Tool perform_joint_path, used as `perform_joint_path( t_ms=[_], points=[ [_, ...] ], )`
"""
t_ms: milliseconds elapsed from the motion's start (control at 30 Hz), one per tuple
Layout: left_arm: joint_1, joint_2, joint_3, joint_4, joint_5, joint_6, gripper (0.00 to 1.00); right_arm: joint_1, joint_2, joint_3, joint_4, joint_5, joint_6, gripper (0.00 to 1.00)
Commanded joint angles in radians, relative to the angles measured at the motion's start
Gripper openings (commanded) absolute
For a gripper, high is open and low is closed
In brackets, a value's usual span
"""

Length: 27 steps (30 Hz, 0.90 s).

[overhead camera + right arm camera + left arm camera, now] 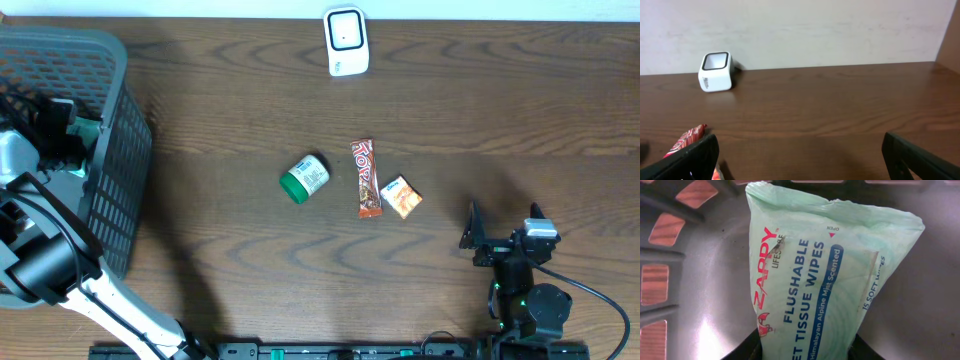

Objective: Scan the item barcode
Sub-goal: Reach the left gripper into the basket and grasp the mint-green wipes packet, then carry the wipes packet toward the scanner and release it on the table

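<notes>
Pale green wipes pack (pixel 830 270) fills the left wrist view, its printed front turned to the camera, reading "ZAPPY" and "FLUSHABLE ... TISSUE WIPES". Its lower end sits between the two dark fingers (pixel 747 347) of the left gripper (pixel 807 352), whose jaws are pressed in against the pack's sides, holding it. The pack's long axis runs straight away from the gripper, leaning slightly to the right in that view. The lettering runs along that axis, and the crimped, sealed end with a small "OPEN" mark points away from the fingers.

All of this is inside the grey slotted basket (pixel 125 140) at the left edge of the table (pixel 520 120); its smooth floor and slotted wall show behind the pack. Whether the pack touches the floor, I cannot tell.

On the open table the white scanner (pixel 347 42) stands near the far edge. A green-capped jar (pixel 304 178), a chocolate bar (pixel 366 178) and a small snack packet (pixel 402 197) lie in a row mid-table. The right gripper (pixel 800 167) sits well above the wood near the front edge, jaws spread wide with nothing between them.
</notes>
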Motion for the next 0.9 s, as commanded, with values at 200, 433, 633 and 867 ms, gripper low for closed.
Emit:
perform_joint_path(
  t_ms=[200,433,633,867],
  points=[
    [0.005,-0.119,-0.014,-0.018,-0.031,-0.254,0.29,0.011,-0.005,-0.001,-0.003,0.001,0.013,0.99],
    [0.005,-0.379,-0.014,-0.025,0.092,-0.489,0.29,0.011,-0.005,-0.001,-0.003,0.001,0.013,0.99],
    [0.002,-0.61,-0.014,-0.039,0.529,-0.591,0.29,0.011,-0.005,-0.001,-0.003,0.001,0.013,0.99],
    [-0.172,-0.786,-0.014,-0.049,1.014,-0.667,0.29,0.011,-0.005,-0.001,-0.003,0.001,0.013,0.99]
  ],
)
